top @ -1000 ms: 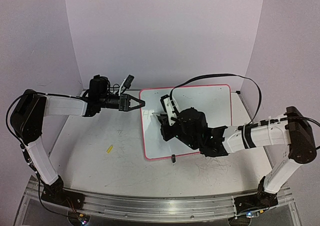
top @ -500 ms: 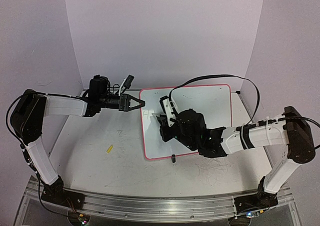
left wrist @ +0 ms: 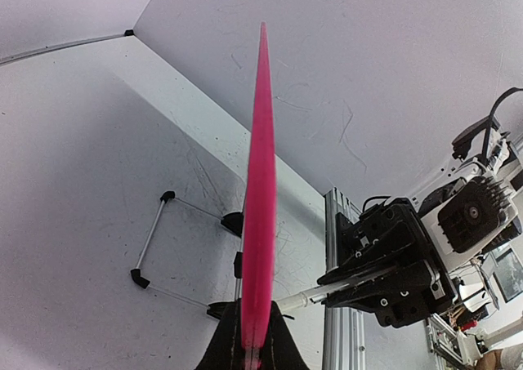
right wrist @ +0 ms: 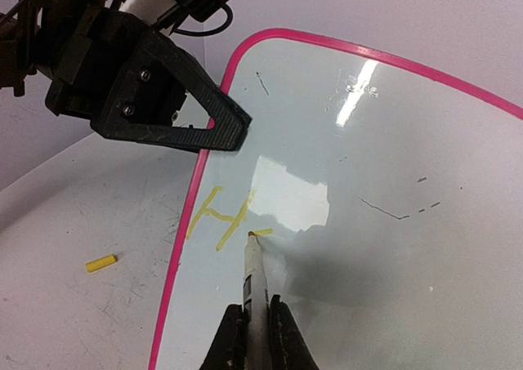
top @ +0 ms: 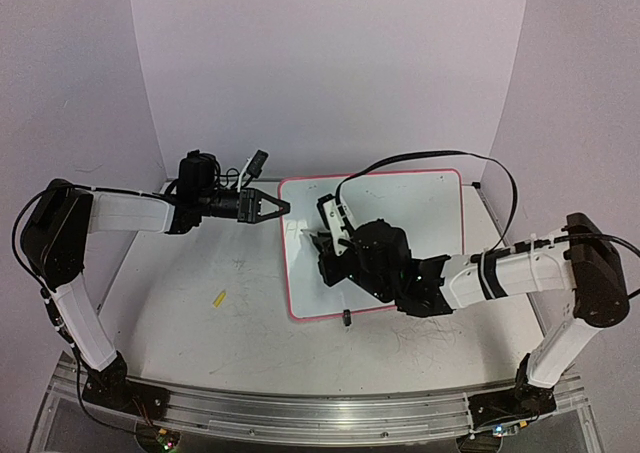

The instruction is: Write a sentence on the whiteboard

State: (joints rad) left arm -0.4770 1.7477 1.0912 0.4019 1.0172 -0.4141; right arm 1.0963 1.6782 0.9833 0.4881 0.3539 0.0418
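The whiteboard (top: 420,208), white with a pink rim, stands tilted on the table. It also shows in the right wrist view (right wrist: 368,190) and edge-on in the left wrist view (left wrist: 260,182). My left gripper (top: 272,207) is shut on the whiteboard's left rim (left wrist: 255,337). My right gripper (top: 322,241) is shut on a white marker (right wrist: 255,288), whose tip touches the board. The sentence (right wrist: 225,219) stands as a yellow "H" and a short stroke near the board's left edge.
A yellow marker cap (top: 218,298) lies on the table left of the board; it also shows in the right wrist view (right wrist: 100,263). A small black piece (top: 345,318) lies by the board's front edge. The board's wire stand (left wrist: 159,239) rests behind it.
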